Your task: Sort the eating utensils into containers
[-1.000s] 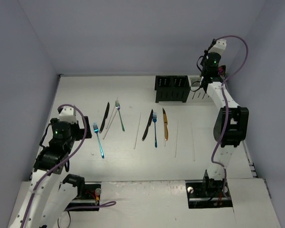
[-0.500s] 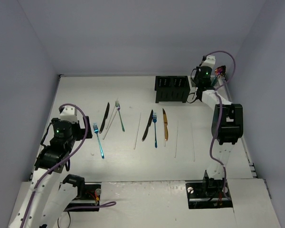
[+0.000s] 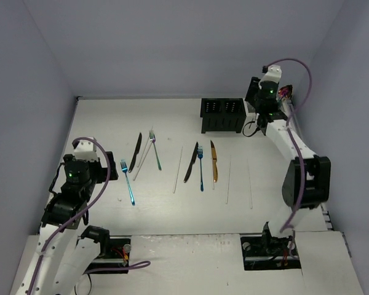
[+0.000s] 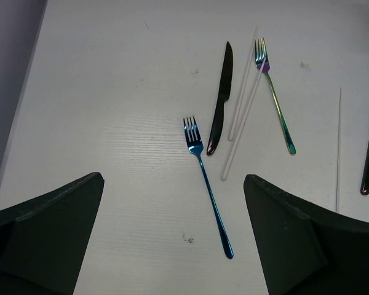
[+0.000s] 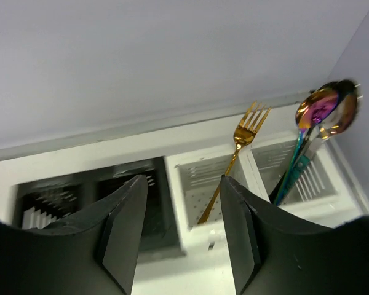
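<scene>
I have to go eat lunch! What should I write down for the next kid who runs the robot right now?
Left gripper: open, empty, above the long blue fork.
Right gripper: open, empty, facing the white caddy.
Done: gold fork and iridescent spoon stand in the white caddy, in separate compartments.
Left: the long blue fork, left black knife, iridescent fork, middle black knife, short blue fork, gold knife and white chopsticks lie on the table. No utensil shows in the black caddy.
</scene>
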Controlling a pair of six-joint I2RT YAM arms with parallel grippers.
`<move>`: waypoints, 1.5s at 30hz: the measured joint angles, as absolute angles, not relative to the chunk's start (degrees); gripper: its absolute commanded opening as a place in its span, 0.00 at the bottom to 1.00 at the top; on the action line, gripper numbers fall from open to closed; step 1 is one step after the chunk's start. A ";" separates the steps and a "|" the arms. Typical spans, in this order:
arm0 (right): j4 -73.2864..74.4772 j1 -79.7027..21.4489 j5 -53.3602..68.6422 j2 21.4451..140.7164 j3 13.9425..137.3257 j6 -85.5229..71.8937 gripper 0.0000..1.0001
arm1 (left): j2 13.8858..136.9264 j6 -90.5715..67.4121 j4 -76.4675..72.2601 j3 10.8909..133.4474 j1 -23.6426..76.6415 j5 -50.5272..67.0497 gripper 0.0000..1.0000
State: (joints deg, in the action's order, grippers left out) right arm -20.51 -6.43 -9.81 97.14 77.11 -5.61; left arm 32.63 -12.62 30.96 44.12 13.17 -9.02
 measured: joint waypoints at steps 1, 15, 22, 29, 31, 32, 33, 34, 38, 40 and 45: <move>-18.37 -7.28 -9.88 94.15 77.12 -6.20 0.50 | 32.44 -12.62 30.96 44.12 13.17 -9.02 0.97; 10.74 -27.10 -8.68 88.71 71.16 -16.28 0.49 | 31.74 -12.67 31.03 44.12 13.17 -8.99 0.97; 15.77 -33.74 -5.63 98.99 70.54 -20.79 0.47 | 31.38 -12.67 31.07 44.12 13.17 -8.98 0.97; 16.06 -34.13 -3.60 108.28 70.70 -24.20 0.41 | 31.38 -12.67 31.14 44.12 13.17 -8.99 0.97; 16.27 -34.13 -3.37 109.91 71.52 -24.72 0.40 | 31.38 -12.67 31.16 44.12 13.17 -8.99 0.97; 16.15 -34.17 -3.27 110.03 72.01 -24.93 0.40 | 31.38 -12.67 31.16 44.12 13.17 -8.99 0.97; 16.07 -34.21 -3.20 110.20 72.46 -25.14 0.39 | 31.38 -12.67 31.16 44.12 13.17 -8.99 0.97; 16.03 -34.24 -3.16 110.42 72.87 -25.33 0.39 | 31.38 -12.67 31.18 44.12 13.17 -8.99 0.97; 16.04 -34.24 -3.26 111.29 73.32 -25.70 0.31 | 31.38 -12.67 31.18 44.12 13.17 -8.99 0.97; 16.04 -34.24 -3.54 111.63 73.51 -25.89 0.26 | 31.38 -12.67 31.18 44.12 13.17 -8.99 0.97; 15.98 -34.23 -4.05 111.85 73.63 -26.55 0.02 | 31.38 -12.67 31.18 44.12 13.17 -8.99 0.97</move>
State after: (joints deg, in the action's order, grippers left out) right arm 15.98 -34.23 -4.05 111.85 73.63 -26.55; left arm 31.38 -12.67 31.18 44.12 13.17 -8.99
